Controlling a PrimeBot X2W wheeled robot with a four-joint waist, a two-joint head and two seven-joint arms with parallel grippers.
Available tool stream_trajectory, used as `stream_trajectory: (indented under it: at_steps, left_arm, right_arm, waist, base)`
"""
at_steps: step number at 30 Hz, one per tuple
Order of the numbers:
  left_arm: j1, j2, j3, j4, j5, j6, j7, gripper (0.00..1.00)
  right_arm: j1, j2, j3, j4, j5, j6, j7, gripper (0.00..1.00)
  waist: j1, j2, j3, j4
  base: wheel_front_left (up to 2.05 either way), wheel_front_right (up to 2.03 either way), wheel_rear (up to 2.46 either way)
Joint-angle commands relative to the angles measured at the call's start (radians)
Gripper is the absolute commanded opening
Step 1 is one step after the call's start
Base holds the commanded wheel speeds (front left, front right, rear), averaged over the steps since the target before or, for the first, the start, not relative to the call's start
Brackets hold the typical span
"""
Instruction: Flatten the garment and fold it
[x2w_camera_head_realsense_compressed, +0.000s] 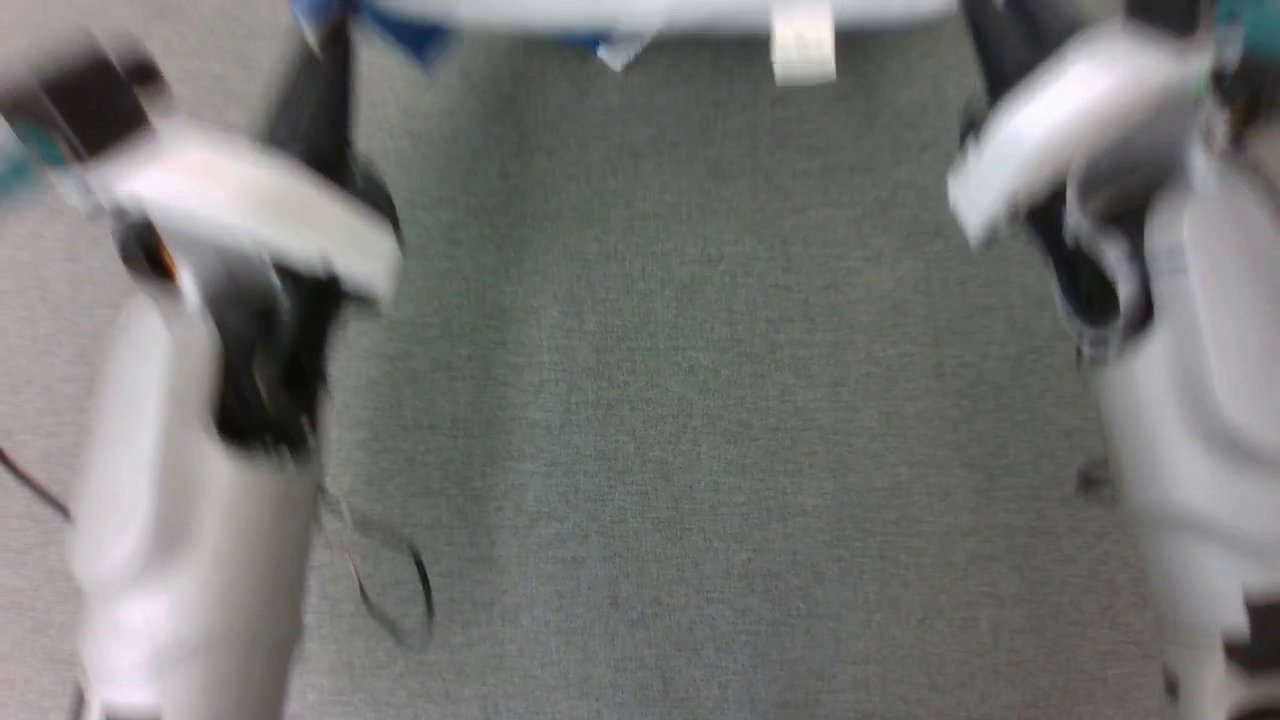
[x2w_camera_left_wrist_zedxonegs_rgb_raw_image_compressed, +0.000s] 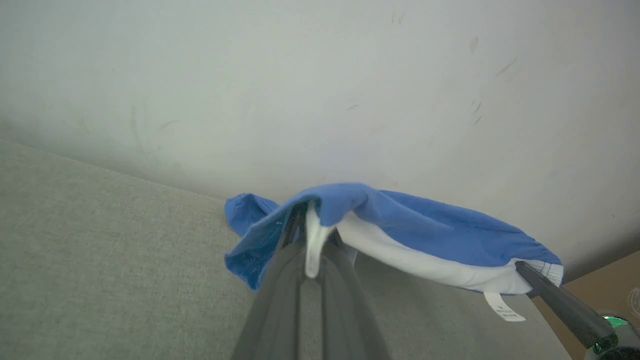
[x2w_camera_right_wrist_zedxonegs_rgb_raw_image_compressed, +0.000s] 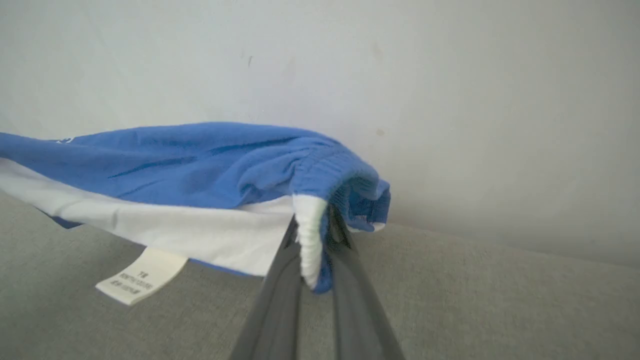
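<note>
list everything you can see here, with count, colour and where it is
shorts: one, bright blue with a white side stripe, stretched in the air between the two grippers
tag: one, white, hanging below the white stripe
surface: one, grey woven, under the shorts
wall: one, off-white, scuffed, behind the surface
left gripper: one, dark fingers, shut on one end of the shorts
right gripper: one, dark fingers, shut on the waistband end
forearms: two, pale, either side of the head view

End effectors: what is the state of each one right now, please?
Left end effector: closed, holding the shorts.
Right end effector: closed, holding the shorts at the other end.
</note>
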Motion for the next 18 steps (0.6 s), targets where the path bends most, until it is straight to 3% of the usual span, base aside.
stream_trajectory:
  at_steps: [1, 8, 18]
  left_arm:
    - [0.049, -0.002, -0.005, -0.026, -0.005, 0.008, 0.003, 0.00]
    - [0.348, -0.008, -0.036, -0.189, -0.011, 0.049, 0.023, 0.00]
    - [0.641, 0.013, -0.117, -0.284, -0.032, 0.076, 0.111, 0.00]
  right_arm:
    - [0.049, -0.004, -0.010, -0.026, 0.016, -0.002, 0.007, 0.00]
    - [0.365, 0.004, -0.086, -0.214, 0.056, -0.002, 0.065, 0.00]
    - [0.682, 0.045, -0.148, -0.375, 0.084, -0.002, 0.161, 0.00]
  waist:
    - [0.0002, 0.0000, -0.092, 0.002]
    - [0.0002, 0.0000, -0.194, 0.011]
    - [0.0002, 0.0000, -0.320, 0.015]
  base:
    - [0.00, 0.00, 0.00]
    - [0.00, 0.00, 0.00]
    - [0.00, 0.00, 0.00]
